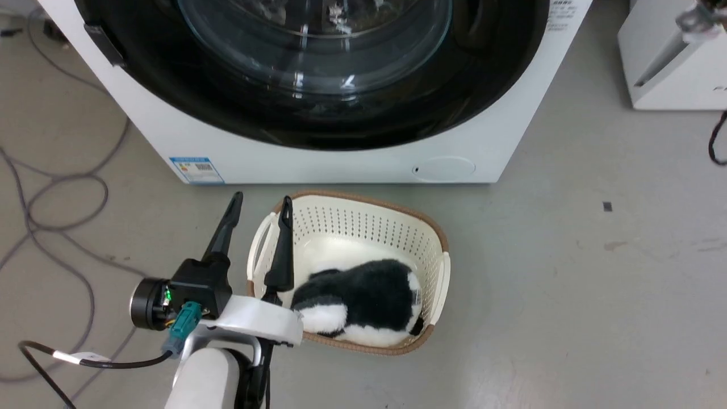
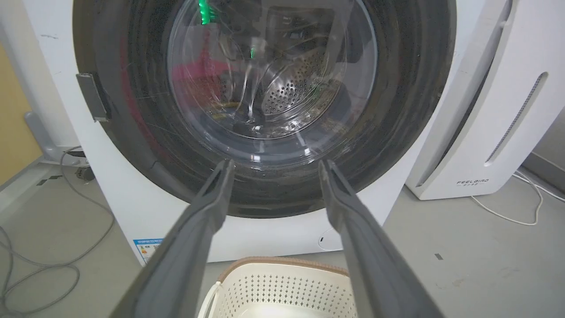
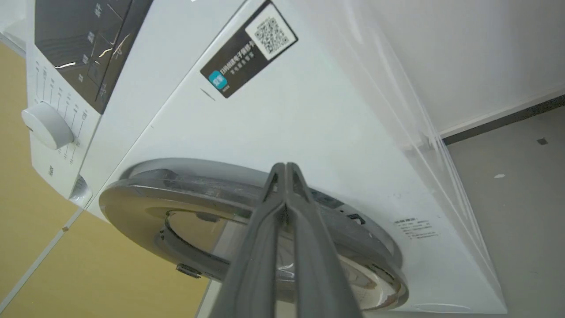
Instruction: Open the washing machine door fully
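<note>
Head view: the washer [image 1: 341,165] stands on the floor at the top of the view, and its door [image 1: 318,122] looks flat against the front, black ring and glass facing out. The left gripper [image 1: 262,199] hangs low over the left rim of a basket [image 1: 437,233], its fingers apart and empty, well short of the door. A plush toy [image 1: 363,295] lies in the basket, and cables [image 1: 57,187] trail over the floor on the left.

Left wrist view: the spread fingers point at the lower part of the door's ring without touching it. The drum [image 2: 291,88] shows through the glass. A grey tab [image 2: 92,97] sits on the ring's left edge, and a white appliance [image 2: 485,132] stands just beside the washer.

Right wrist view: the right gripper [image 3: 286,164] has its fingers pressed together with nothing between them, and the tips lie at the door's rim [image 3: 145,194], seen edge-on below the dial [image 3: 46,126]. Whether they touch the rim, or whether the door is cracked open here, I cannot tell.

Judging by this, the task is at its start. The door is shut or barely ajar, and the whole swing to fully open is not yet done.
</note>
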Robot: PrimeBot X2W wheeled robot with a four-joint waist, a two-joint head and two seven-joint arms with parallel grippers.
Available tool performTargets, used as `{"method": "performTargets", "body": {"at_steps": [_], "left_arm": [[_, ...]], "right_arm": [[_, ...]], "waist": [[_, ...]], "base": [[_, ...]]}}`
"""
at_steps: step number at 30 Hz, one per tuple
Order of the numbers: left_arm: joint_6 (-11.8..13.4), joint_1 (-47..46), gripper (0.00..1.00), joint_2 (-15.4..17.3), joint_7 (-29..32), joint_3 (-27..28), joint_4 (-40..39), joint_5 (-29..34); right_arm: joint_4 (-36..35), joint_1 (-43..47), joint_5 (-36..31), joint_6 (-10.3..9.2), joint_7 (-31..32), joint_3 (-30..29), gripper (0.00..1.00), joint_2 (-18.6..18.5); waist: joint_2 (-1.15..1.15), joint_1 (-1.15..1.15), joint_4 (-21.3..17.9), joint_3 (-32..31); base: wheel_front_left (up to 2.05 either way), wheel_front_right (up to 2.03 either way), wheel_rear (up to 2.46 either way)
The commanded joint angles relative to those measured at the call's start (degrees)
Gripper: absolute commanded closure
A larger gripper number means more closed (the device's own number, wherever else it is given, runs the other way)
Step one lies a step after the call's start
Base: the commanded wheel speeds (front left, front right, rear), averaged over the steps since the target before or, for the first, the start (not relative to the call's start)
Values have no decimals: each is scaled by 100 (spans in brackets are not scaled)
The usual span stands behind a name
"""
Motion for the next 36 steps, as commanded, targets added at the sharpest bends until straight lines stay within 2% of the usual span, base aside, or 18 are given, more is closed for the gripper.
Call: {"method": "performTargets", "body": {"at_steps": [1, 8, 21, 36], "left_arm": [[26, -135, 0, 6, -77, -22, -13, -46], [43, -286, 0, 6, -161, -79, -26, -86], [103, -588, 0, 6, -315, -247, 14, -224], [129, -588, 0, 6, -315, -288, 34, -245]], "right_arm": [[157, -312, 162, 5, 254, 151, 100, 13], [463, -899, 380, 5, 835, 513, 100, 46], [1034, -1849, 699, 6, 1450, 1188, 100, 128], [932, -1613, 621, 6, 1856, 1456, 100, 249]], "waist": [[0, 0, 26, 116], [0, 0, 89, 379], [0, 0, 211, 786], [0, 0, 267, 773]], "base": [[0, 0, 0], [0, 0, 0], [0, 0, 0], [0, 0, 0]]}}
